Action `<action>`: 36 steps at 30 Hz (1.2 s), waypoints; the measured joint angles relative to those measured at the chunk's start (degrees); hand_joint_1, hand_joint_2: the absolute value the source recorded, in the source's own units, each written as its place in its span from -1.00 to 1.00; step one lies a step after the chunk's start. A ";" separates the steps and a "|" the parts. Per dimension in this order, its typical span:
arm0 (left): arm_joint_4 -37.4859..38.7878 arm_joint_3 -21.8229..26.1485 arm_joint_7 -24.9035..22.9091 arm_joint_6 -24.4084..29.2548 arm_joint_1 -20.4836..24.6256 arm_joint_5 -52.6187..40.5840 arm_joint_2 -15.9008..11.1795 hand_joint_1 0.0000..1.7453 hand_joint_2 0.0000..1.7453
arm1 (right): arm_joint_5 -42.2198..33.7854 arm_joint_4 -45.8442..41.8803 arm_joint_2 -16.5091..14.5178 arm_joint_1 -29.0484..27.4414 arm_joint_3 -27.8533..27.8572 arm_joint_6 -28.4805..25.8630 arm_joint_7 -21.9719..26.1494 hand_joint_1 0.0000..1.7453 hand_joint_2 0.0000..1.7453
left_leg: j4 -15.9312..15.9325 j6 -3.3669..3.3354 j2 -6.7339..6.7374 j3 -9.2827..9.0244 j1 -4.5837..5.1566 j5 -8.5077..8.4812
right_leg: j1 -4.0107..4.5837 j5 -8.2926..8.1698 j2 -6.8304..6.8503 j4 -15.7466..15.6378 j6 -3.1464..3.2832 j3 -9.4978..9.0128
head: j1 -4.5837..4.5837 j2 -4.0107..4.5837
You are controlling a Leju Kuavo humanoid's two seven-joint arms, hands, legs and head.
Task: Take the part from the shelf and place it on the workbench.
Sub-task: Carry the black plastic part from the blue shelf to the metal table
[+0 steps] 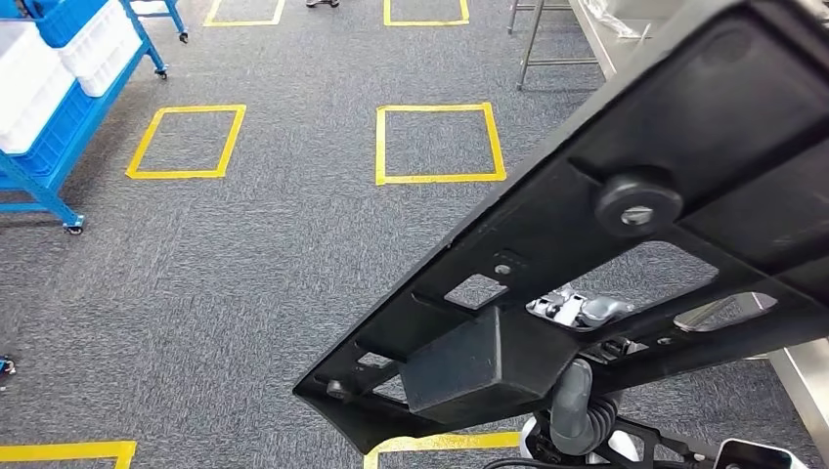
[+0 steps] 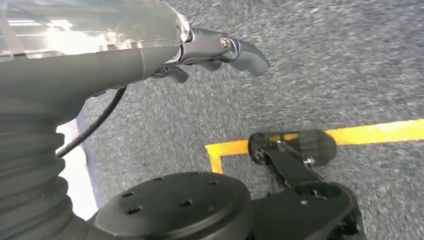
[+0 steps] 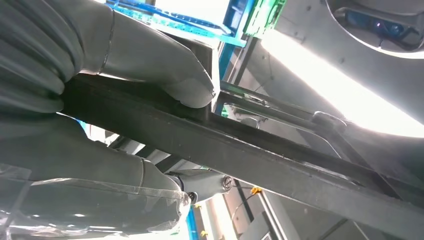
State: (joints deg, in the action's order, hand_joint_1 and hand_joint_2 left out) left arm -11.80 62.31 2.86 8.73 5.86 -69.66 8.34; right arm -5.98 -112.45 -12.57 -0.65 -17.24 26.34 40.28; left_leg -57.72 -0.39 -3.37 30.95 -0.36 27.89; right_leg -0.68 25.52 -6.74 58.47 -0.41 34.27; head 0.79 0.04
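Note:
The part (image 1: pixel 606 225) is a large flat black plastic panel with cut-outs, a round knob and a boxy block. It is held up close in the head view and slants from the lower middle to the upper right. My right hand (image 1: pixel 579 309) shows through one cut-out, under the panel. In the right wrist view my right hand (image 3: pixel 100 110) grips the part's (image 3: pixel 260 155) edge, thumb (image 3: pixel 155 65) on one face and fingers on the other. My left hand (image 2: pixel 215 50) hangs over the grey carpet and holds nothing, its fingers loosely bent.
A blue wheeled shelf (image 1: pixel 49 156) with white bins stands at the far left. A steel workbench (image 1: pixel 598 37) runs along the right side, its edge (image 1: pixel 807 376) near my right arm. Yellow tape squares (image 1: pixel 440 143) mark the grey carpet.

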 joint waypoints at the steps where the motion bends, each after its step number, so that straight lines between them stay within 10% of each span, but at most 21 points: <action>1: -0.01 0.01 -0.40 0.18 0.08 0.05 0.13 -1.00 1.00 | -0.04 0.21 0.00 -0.02 0.17 0.44 0.01 1.00 1.00 | 0.40 -0.25 0.60 -0.06 -0.10 -0.30 | -0.02 0.00 0.23 0.02 -0.31 0.12 | -0.02 0.00; 5: -0.01 0.16 -1.66 0.84 -0.11 1.33 0.52 -1.00 1.00 | 0.43 2.02 -0.01 0.70 0.63 2.16 0.01 1.00 1.00 | 1.61 -1.21 3.46 -0.21 -0.17 -1.13 | 0.17 5.23 5.42 8.37 -1.26 4.14 | -0.34 0.00; 8: -0.01 0.51 -2.30 1.12 -0.34 2.12 0.85 -1.00 1.00 | 1.33 3.96 0.02 1.09 0.61 2.53 0.00 1.00 1.00 | 1.47 -1.25 5.71 -0.07 -0.07 -1.02 | -0.27 6.71 6.36 14.48 -1.84 6.79 | -0.33 0.00; 13: 0.01 1.48 0.14 0.51 -0.28 3.97 2.61 -1.00 1.00 | 1.09 6.77 1.04 4.13 -1.03 2.77 -1.19 1.00 1.00 | 0.41 -0.18 8.43 0.00 0.30 -0.14 | -0.06 0.80 10.31 0.55 -1.30 -0.64 | -0.27 0.00; 16: 0.03 1.85 2.75 0.05 0.09 4.00 3.60 -1.00 1.00 | -0.82 8.16 2.44 5.69 -2.80 1.54 -1.77 1.00 1.00 | 0.13 0.71 9.53 -0.05 0.34 0.21 | 0.15 0.63 9.11 -0.13 -0.13 -0.46 | -0.15 0.00; 18: 0.04 1.84 3.63 -0.07 0.31 3.36 3.92 -1.00 1.00 | -1.64 8.90 2.97 6.21 -3.60 -0.32 -1.43 1.00 1.00 | -1.96 1.26 7.75 0.70 0.04 1.85 | -0.10 0.30 8.06 -0.42 0.62 -0.46 | -0.14 0.00; 21: 0.04 1.81 3.67 -0.12 0.08 2.52 3.90 -1.00 1.00 | -2.12 9.73 3.56 6.58 -5.11 -3.39 -0.68 1.00 1.00 | -12.48 1.65 4.29 5.42 -0.22 7.11 | -0.16 0.06 6.30 -0.44 1.23 -0.27 | -0.08 0.00; 23: 0.04 1.83 3.21 0.35 -0.14 2.63 3.70 -1.00 1.00 | -2.84 10.19 4.08 6.54 -5.87 -4.02 -0.62 1.00 1.00 | -16.51 1.71 3.87 7.47 -0.25 7.60 | -0.14 0.03 4.78 -0.29 1.26 -0.23 | -0.08 0.00; 27: 0.04 1.86 2.23 1.94 -0.24 3.08 2.84 -1.00 1.00 | -4.21 10.83 4.54 6.75 -6.32 -3.43 -0.63 1.00 1.00 | -4.58 1.20 0.95 2.48 -0.60 0.81 | -0.19 0.13 1.87 0.31 0.84 -0.08 | -0.10 0.01; 31: 0.04 1.87 1.30 2.79 -0.31 3.07 1.87 -1.00 1.00 | -3.90 10.85 4.54 7.03 -6.41 -3.55 -0.61 1.00 1.00 | -0.89 0.20 0.14 1.01 -0.58 -0.16 | -0.24 -0.37 -0.34 0.28 -0.74 0.71 | -0.14 0.00; 36: 0.04 1.78 1.45 2.16 -0.32 1.63 1.31 -1.00 1.00 | -3.33 9.93 4.37 7.48 -6.43 -5.41 -0.71 1.00 1.00 | 0.13 -1.38 3.68 0.93 -0.41 -0.95 | -0.07 5.97 5.84 11.35 -1.52 5.98 | -0.55 0.00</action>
State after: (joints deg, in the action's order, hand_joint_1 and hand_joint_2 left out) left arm -11.76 64.10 4.31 10.89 5.55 -68.03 9.65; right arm -9.31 -102.52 -8.20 6.83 -23.67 20.92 39.57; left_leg -57.59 -1.77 0.31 31.88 -0.77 26.94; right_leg -0.75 31.49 -0.90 69.82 -1.92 40.26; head 0.24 0.04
